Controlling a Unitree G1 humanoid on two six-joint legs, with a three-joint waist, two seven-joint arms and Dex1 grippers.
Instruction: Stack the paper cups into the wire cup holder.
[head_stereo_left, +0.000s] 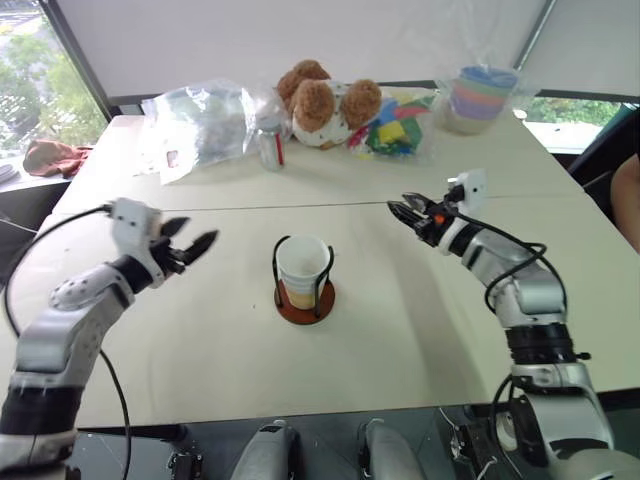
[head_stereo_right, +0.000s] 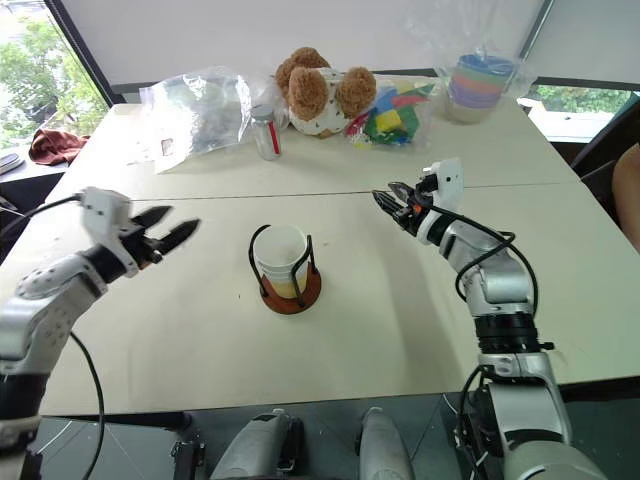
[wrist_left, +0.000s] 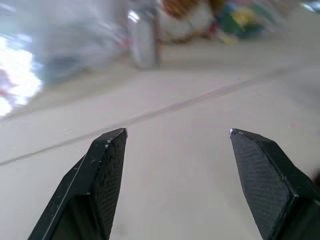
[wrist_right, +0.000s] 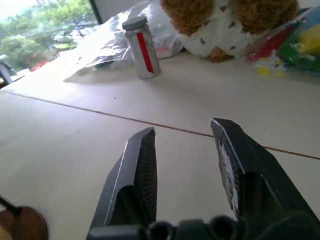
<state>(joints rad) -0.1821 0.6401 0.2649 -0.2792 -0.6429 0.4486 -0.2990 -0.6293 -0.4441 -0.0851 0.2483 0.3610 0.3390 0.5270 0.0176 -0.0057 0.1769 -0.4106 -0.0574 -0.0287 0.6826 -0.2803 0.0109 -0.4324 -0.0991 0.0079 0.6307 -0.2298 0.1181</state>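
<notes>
a: head views first. paper cups (head_stereo_left: 303, 268) nested inside the wire cup holder (head_stereo_left: 304, 288), near the middle of the beige table (head_stereo_left: 400, 330). white rim showing above the black loops, tan sides below, red disc base underneath. how many cups in the nest, impossible to count from here. no loose cup seen anywhere on the table, so likely the stacking is done or nearly done.

b: and the arms?

a: left gripper (head_stereo_left: 196, 243) off to the holder's left, well apart from it, fingers spread wide, nothing between them. right gripper (head_stereo_left: 410, 215) to the holder's right and a bit farther back, also apart, fingers only partly parted, nothing held. both clear of the wires, probably to leave the stack undisturbed.

b: left wrist view?

a: two black fingers (wrist_left: 105, 170) standing far apart over bare tabletop, empty gap. blurred beyond: a clear plastic bag (wrist_left: 60, 45), a small silver can (wrist_left: 144, 37).

b: right wrist view?

a: narrower gap between the black fingers (wrist_right: 137, 165), empty too. edge of the red base just caught at the corner. ahead, the silver can with its red stripe, the teddy bear (wrist_right: 220, 30), bright toy blocks in plastic (wrist_right: 295, 45).

b: back of the table otherwise?

a: stacked pastel bowls in clear wrap (head_stereo_left: 482, 95) at the far right, away from the work area, no part of the task.
</notes>
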